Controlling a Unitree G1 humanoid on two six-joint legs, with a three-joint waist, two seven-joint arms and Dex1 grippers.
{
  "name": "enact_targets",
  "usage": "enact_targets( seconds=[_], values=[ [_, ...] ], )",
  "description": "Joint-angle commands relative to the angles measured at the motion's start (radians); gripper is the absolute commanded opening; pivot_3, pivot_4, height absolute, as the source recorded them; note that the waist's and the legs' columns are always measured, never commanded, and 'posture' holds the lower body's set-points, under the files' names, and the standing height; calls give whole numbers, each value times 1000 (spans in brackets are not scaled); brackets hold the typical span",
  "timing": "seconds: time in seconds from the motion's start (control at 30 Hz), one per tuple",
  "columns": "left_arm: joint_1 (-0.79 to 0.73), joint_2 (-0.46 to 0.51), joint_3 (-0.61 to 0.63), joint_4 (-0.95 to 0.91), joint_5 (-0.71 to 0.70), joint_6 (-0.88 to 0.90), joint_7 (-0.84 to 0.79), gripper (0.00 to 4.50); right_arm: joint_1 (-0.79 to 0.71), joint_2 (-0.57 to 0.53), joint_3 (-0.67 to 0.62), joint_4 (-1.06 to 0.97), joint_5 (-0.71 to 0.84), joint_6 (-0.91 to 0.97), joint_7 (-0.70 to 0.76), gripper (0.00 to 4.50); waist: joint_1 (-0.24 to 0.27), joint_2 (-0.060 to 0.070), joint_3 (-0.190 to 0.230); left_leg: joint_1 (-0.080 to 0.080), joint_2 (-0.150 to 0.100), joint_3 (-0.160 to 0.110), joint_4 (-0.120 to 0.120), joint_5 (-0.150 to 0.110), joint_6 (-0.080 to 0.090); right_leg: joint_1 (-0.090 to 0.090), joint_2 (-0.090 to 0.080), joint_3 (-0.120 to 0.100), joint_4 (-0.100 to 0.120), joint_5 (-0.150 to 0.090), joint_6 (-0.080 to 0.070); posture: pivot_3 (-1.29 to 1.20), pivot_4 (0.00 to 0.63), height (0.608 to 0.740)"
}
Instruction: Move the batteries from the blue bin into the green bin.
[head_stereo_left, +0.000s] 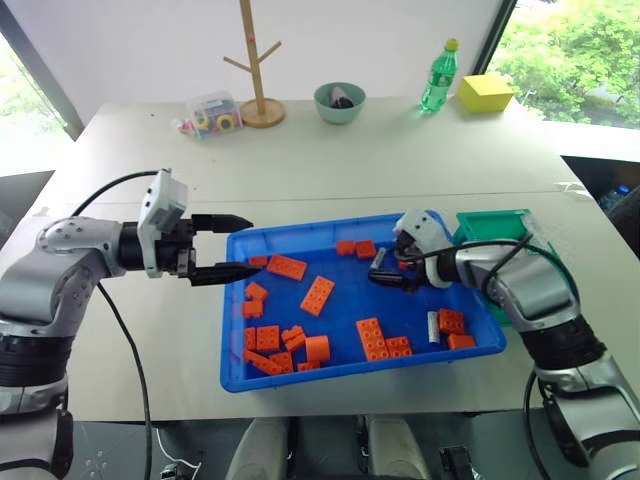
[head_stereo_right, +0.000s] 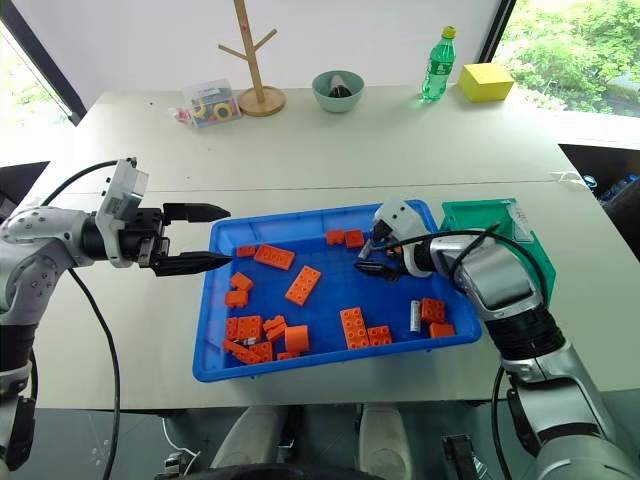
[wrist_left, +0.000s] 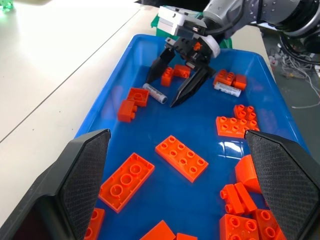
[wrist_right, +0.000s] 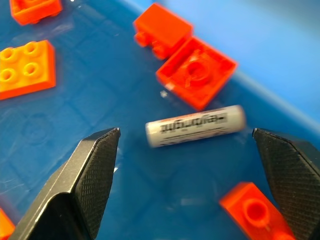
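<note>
The blue bin (head_stereo_left: 345, 372) sits at the table's near edge, scattered with orange bricks. One of the batteries (wrist_right: 196, 126) lies on its floor near the far right, beside two bricks. My right gripper (head_stereo_left: 383, 268) is open, angled down over that battery, which lies between its fingers (wrist_right: 87, 175) with a gap on each side. A second battery (head_stereo_left: 433, 326) rests by the bricks at the near right. The green bin (head_stereo_left: 490, 222) stands against the blue bin's right side, partly hidden by my right arm. My left gripper (head_stereo_left: 252, 244) hangs open and empty at the blue bin's left rim.
Several orange bricks (head_stereo_left: 317, 295) litter the blue bin. At the table's far side stand a wooden rack (head_stereo_left: 258, 60), a clear box of small items (head_stereo_left: 210, 112), a pale-green bowl (head_stereo_left: 340, 100), a green bottle (head_stereo_left: 438, 75) and a yellow box (head_stereo_left: 485, 92).
</note>
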Motion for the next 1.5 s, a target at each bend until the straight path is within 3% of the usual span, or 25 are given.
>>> enact_targets(
  seconds=[0.03, 0.47, 0.57, 0.63, 0.67, 0.83, 0.97, 1.13, 1.33, 1.5],
  values=[
    [-22, 14, 25, -17, -10, -7, -2, 4500, -5, 20, -34, -8, 0, -35, -14, 4339, 0, 0, 0, 0, 0, 0, 0, 0, 0, 0, 0, 0, 0, 0, 0, 0, 150, 703],
    [-43, 10, 19, -8, -6, -6, -2, 4500, 3, 0, 6, 43, -54, -132, 37, 4339, 0, 0, 0, 0, 0, 0, 0, 0, 0, 0, 0, 0, 0, 0, 0, 0, 150, 703],
    [-43, 11, 20, -8, -6, -5, -1, 4500, 5, 2, 5, 39, -55, -131, 43, 3579, 0, 0, 0, 0, 0, 0, 0, 0, 0, 0, 0, 0, 0, 0, 0, 0, 150, 703],
    [-42, 10, 21, -10, -8, -4, 1, 4500, 5, 5, 2, 34, -56, -129, 39, 2534, 0, 0, 0, 0, 0, 0, 0, 0, 0, 0, 0, 0, 0, 0, 0, 0, 150, 703],
    [-43, 9, 20, -9, -7, -5, 2, 4500, 4, 7, 1, 34, -56, -128, 37, 2240, 0, 0, 0, 0, 0, 0, 0, 0, 0, 0, 0, 0, 0, 0, 0, 0, 150, 703],
    [-44, 7, 19, -9, -6, -6, 5, 4500, -4, -1, -16, 3, -47, -104, 32, 2242, 0, 0, 0, 0, 0, 0, 0, 0, 0, 0, 0, 0, 0, 0, 0, 0, 150, 703],
    [-44, 6, 18, -12, -8, -5, 7, 4500, -35, -34, -104, -119, 27, 10, 39, 2242, 1, 0, 0, 0, 0, 0, 0, 0, 0, 0, 0, 0, 0, 0, 0, 0, 150, 703],
    [-40, 5, 16, -14, -8, -6, 5, 4500, -67, -180, -300, -270, 118, 158, 51, 2242, 6, 0, 0, 0, 0, 0, 0, 0, 0, 0, 0, 0, 0, 0, 0, 0, 150, 703],
    [-47, -7, 3, 9, 2, -21, -2, 4500, 116, -396, -547, -273, 122, 209, 69, 2242, 23, 0, 0, -1, 0, 0, 0, 0, 0, 0, -1, -1, -2, 0, 0, 0, 150, 703],
    [-89, -34, -26, 42, 16, -35, -12, 4500, 303, -384, -631, -284, 131, 208, 47, 2242, 24, 0, 0, -1, 0, 1, 0, 0, 0, 1, -1, 0, -2, 0, 0, 0, 150, 703]
  ],
)
